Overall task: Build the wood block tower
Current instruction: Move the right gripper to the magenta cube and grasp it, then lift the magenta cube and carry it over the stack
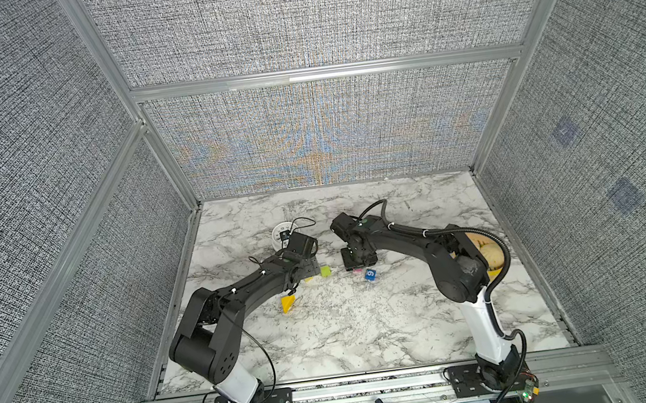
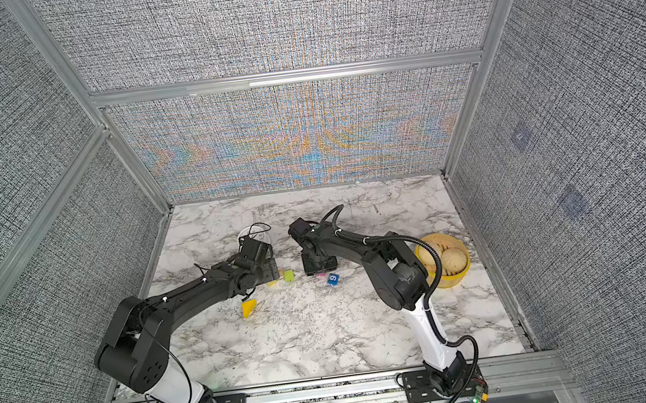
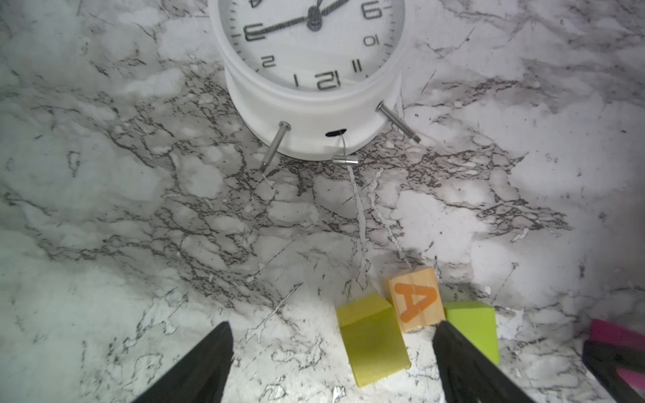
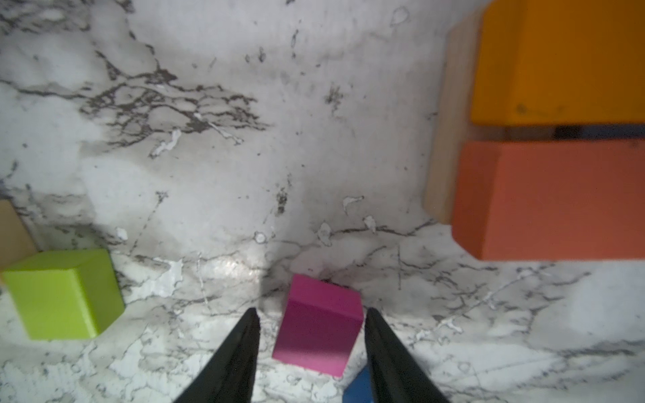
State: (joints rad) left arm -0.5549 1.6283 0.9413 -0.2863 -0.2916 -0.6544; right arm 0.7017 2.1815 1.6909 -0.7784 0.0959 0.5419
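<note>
My right gripper point(image 4: 311, 314) stands open astride a magenta block point(image 4: 319, 324) on the marble, with a narrow gap on each side. A blue block point(image 4: 359, 387) peeks out beside one finger; in a top view it is the blue "9" cube point(image 1: 370, 274). Close by, an amber block point(image 4: 558, 59) and an orange block point(image 4: 551, 199) lie against a tan slab point(image 4: 450, 122); how these are stacked I cannot tell. My left gripper point(image 3: 333, 326) is open, with a yellow block point(image 3: 373, 345) lying between its fingers, untouched. A tan "A" cube point(image 3: 415, 300) and a green cube point(image 3: 478, 328) sit just beyond.
A white clock point(image 3: 314, 69) lies face up on the marble past the left gripper. A yellow bowl point(image 2: 443, 259) with tan pieces stands at the right, behind the right arm. A yellow wedge point(image 1: 288, 304) lies alone nearer the front. Grey walls enclose the table point(image 1: 350, 333).
</note>
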